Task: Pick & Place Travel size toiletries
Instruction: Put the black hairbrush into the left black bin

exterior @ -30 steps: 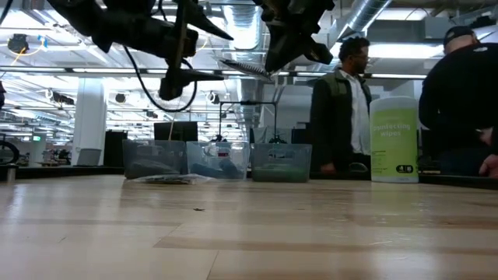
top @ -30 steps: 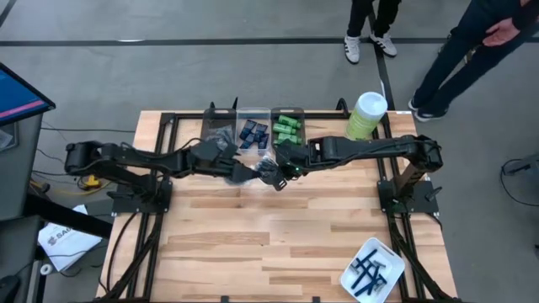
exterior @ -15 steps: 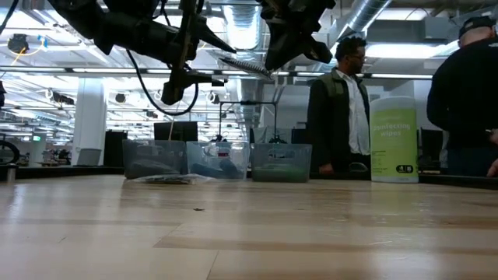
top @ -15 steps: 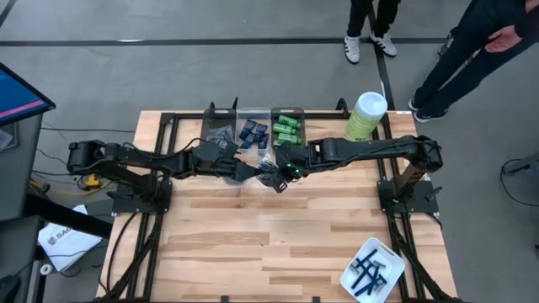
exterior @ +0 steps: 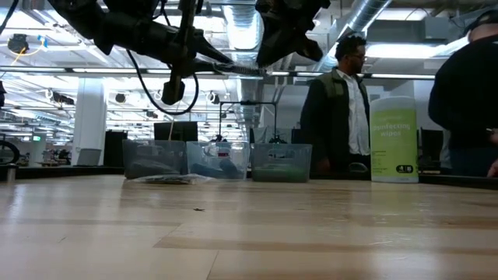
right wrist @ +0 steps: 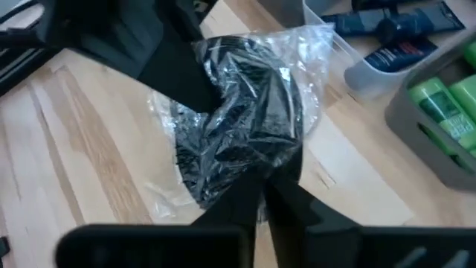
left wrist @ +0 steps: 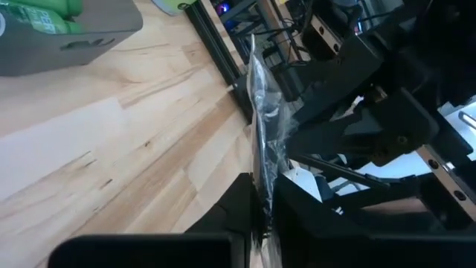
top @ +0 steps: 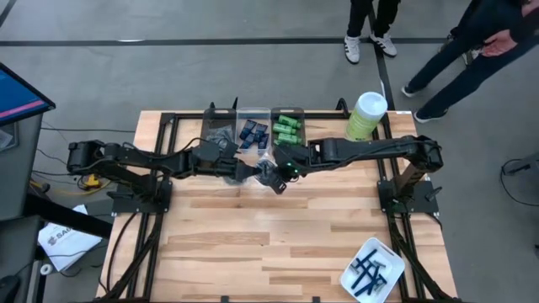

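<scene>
Two grippers share one crinkly packet above the table's far half.

Nearest the camera, the white tray [top: 371,269] of thin blue razors [top: 367,271] sits at the table's [top: 253,244] front right corner. Mid-table, the left gripper [top: 253,171] and right gripper [top: 280,176] meet, each pinched shut on an edge of a clear crinkly packet [right wrist: 238,119] with dark contents, held in the air. Beyond stand bins of navy tubes [top: 252,134] and green mini bottles [top: 287,130], the green canister [top: 365,116], and people [exterior: 336,109].
</scene>
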Robot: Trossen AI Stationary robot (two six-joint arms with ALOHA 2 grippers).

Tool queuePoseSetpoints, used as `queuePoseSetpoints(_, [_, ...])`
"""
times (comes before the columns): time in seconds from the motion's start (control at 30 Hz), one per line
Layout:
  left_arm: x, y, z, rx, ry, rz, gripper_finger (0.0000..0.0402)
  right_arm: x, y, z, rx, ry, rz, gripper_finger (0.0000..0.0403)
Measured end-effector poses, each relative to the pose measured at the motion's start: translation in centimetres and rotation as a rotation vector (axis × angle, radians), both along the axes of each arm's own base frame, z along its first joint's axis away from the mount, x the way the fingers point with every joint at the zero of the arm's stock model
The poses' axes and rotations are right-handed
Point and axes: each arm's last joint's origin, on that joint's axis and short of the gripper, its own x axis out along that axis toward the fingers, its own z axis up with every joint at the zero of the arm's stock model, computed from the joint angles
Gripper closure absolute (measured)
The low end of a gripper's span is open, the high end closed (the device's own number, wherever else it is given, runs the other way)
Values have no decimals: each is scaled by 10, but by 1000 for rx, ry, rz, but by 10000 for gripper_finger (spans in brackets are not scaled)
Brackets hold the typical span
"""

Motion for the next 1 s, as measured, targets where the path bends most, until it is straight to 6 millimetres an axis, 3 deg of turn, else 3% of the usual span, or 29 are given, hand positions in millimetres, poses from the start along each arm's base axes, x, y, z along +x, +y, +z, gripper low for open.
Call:
queuePoseSetpoints(0.1, [-2, 0, 4, 13, -13, -8, 380, -5, 1, 7, -9, -9, 16, 352])
queuePoseSetpoints(0.27, [-16, 5, 20, 101, -36, 23, 380, -25, 2, 36, -11, -90, 22, 266])
queuePoseSetpoints(0.47, [-54, 20, 36, 336, 107, 317, 380, -60, 7, 77, 6, -224, 15, 185])
queuePoseSetpoints(0.63, [-75, 37, 46, 577, 236, 590, 380, -76, 10, 93, -32, -282, -20, 169])
queuePoseSetpoints(0.77, [-82, 53, 34, 660, 433, 667, 378, -78, 12, 95, -42, -291, -49, 174])
queuePoseSetpoints(1.0, [-81, 79, 13, 713, 671, 725, 272, -69, 21, 83, -33, -240, -32, 174])
